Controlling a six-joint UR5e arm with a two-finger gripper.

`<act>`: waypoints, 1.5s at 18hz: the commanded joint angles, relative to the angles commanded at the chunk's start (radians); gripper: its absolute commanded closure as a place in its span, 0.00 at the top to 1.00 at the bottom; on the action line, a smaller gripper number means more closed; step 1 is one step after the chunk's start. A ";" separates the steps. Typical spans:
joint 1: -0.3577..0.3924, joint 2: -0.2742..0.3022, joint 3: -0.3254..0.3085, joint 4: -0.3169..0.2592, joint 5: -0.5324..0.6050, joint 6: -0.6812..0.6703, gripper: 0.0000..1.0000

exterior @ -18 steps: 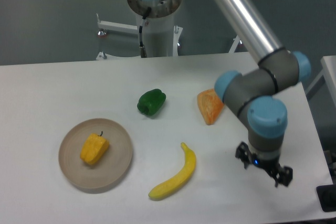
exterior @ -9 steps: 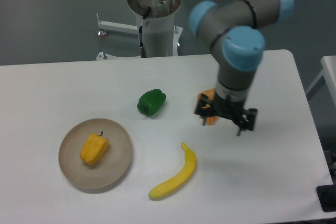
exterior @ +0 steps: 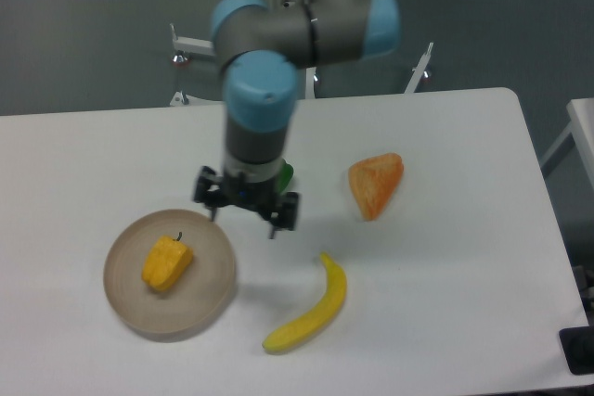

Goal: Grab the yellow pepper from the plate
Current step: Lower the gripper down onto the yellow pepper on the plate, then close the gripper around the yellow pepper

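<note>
One fixed camera looks down steeply from the front of the table (exterior: 445, 322), facing the arm's base at the far edge. It stands at middling range, with the gripper (exterior: 246, 209) left of centre and all but the table's right far corner cut off.

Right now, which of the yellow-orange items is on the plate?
The yellow pepper: blocky, with a short dark stem, on the tan plate. The banana and the orange wedge lie on the bare table.

A white table (exterior: 445, 322) fills the near scene, its right far corner rounded. Beyond its far edge lies a dull grey floor (exterior: 83, 34), with a white metal frame (exterior: 200, 46) standing at far centre. Light is soft and even.
</note>
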 joint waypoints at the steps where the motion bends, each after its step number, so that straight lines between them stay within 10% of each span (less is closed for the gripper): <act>1: -0.011 -0.009 -0.006 0.040 0.001 -0.017 1.00; 27: -0.097 -0.084 -0.138 0.214 0.072 0.078 1.00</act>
